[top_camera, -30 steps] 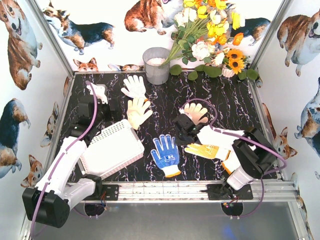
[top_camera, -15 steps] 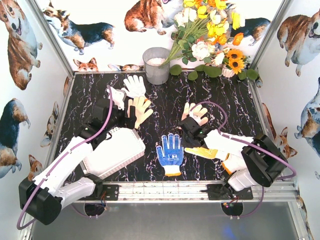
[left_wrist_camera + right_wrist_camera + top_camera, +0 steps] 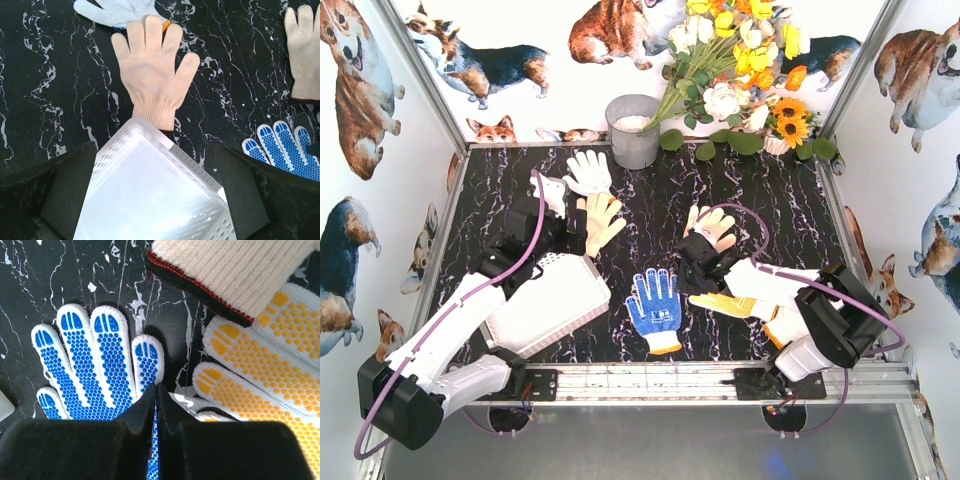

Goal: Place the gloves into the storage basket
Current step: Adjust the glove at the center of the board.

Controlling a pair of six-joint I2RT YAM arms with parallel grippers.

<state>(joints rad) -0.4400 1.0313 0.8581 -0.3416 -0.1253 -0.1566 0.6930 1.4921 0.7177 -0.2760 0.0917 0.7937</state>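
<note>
Plainly, the risk sits with the right gripper [image 3: 156, 390]. Its fingers are pressed together at the edge of the blue-dotted glove [image 3: 95, 365], but I cannot tell whether any knit is caught. A lift may leave that limp glove on the marbled counter [image 3: 30, 300], or drag the rubber-studded yellow glove [image 3: 260, 355] just beside it. The left gripper [image 3: 155, 146] hangs spread over the rigid, perforated white storage basket [image 3: 150, 200], whose corner meets the ribbed cuff of a flat cream glove [image 3: 152, 75].

No text, label or number is legible; the blue-dotted white knit glove [image 3: 95, 365] bears a printed patch too small to read.
</note>
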